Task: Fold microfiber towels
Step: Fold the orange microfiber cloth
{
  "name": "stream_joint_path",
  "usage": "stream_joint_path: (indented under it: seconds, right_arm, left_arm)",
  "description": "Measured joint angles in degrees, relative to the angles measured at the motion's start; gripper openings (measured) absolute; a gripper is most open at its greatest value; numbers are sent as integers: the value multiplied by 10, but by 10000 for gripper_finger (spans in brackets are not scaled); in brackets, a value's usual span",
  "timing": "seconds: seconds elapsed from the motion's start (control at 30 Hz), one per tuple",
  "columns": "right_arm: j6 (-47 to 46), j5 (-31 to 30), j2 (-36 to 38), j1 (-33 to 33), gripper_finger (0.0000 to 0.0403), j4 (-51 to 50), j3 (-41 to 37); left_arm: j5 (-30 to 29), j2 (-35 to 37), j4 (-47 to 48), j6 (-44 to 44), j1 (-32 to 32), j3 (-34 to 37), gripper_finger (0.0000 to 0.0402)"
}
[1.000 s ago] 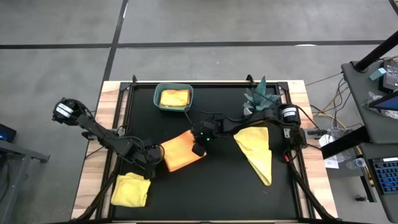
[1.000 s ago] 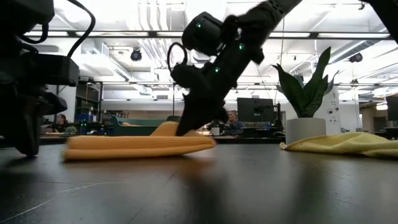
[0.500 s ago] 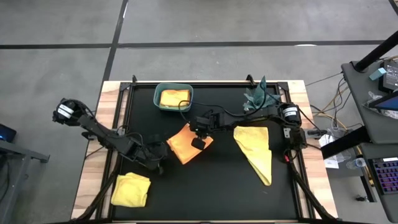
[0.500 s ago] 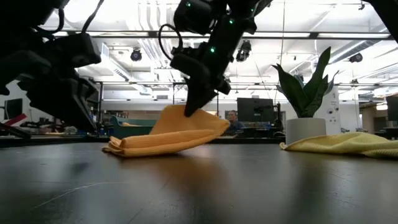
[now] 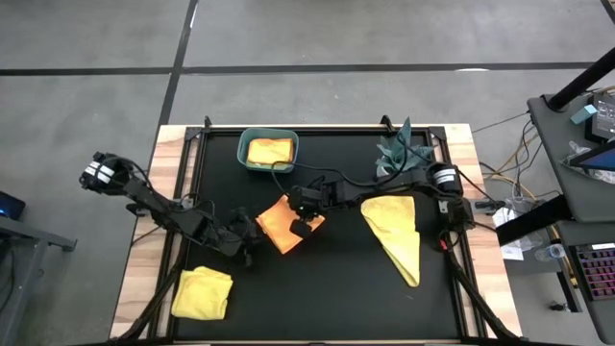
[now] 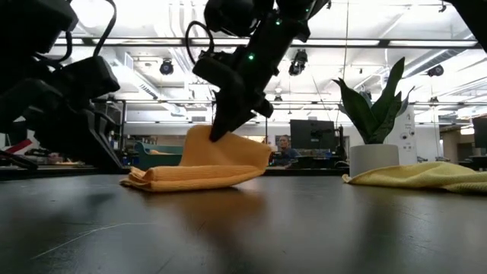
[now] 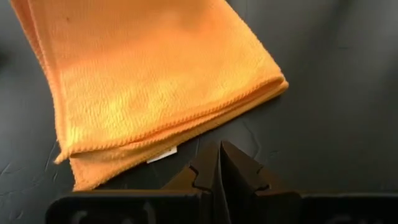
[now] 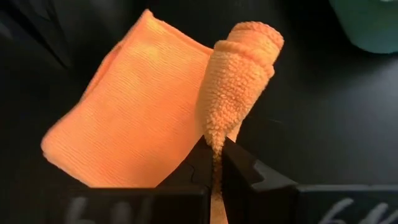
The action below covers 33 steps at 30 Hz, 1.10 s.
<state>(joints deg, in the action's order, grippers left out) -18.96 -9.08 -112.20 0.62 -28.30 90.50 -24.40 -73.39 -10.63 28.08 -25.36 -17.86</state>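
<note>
Reading the high view as a clock face, the near edge of the table is at 6 o'clock, and a folded yellow towel (image 5: 202,292) is lying there toward 7. Just inward from it the left gripper (image 5: 242,236) is resting low with its fingers pressed together and holding nothing; the orange towel (image 5: 281,223) is sitting just beside it at about 2 o'clock, its folded edge facing those tips. The right gripper (image 5: 306,213) is nipping that towel's 3 o'clock corner, jaws closed on the cloth and lifting it into a standing flap. The towel's long axis is running from 7 to 1 o'clock. So the right arm is the one placed to carry the flap toward 9 o'clock, I judge. A loose yellow towel (image 5: 396,234) is lying at 4 o'clock. Farthest off, the bin (image 5: 268,151) is holding another.
</note>
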Motion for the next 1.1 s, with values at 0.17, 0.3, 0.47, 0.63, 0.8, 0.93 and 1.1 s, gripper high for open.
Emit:
stream_joint_path:
  seconds: [0.17, 0.3, 0.47, 0.63, 0.8, 0.93, 1.1]
  right_arm:
    - [-13, 3, -4, 2, 9, 32, 0]
    - [-23, 22, -4, 2, 9, 65, 0]
    - [-38, 46, -4, 7, 9, 102, -1]
    - [-43, 46, -5, 14, 9, 118, -1]
    - [-54, 46, -5, 21, 9, 144, -2]
    - [-61, 46, -25, 23, 9, 158, 2]
    - [-71, 46, -66, 23, 9, 167, 22]
  left_arm:
    - [0, -36, -29, 0, 0, 5, 4]
    - [-16, -84, -74, 0, 2, 5, 4]
    - [-33, -121, -123, -3, 2, 4, 4]
    - [-32, -121, -125, -15, 3, 4, 4]
    - [-29, -117, -122, -15, 3, 4, 4]
    - [-29, -117, -123, -15, 3, 4, 4]
    - [-27, -117, -127, -16, 3, 5, 4]
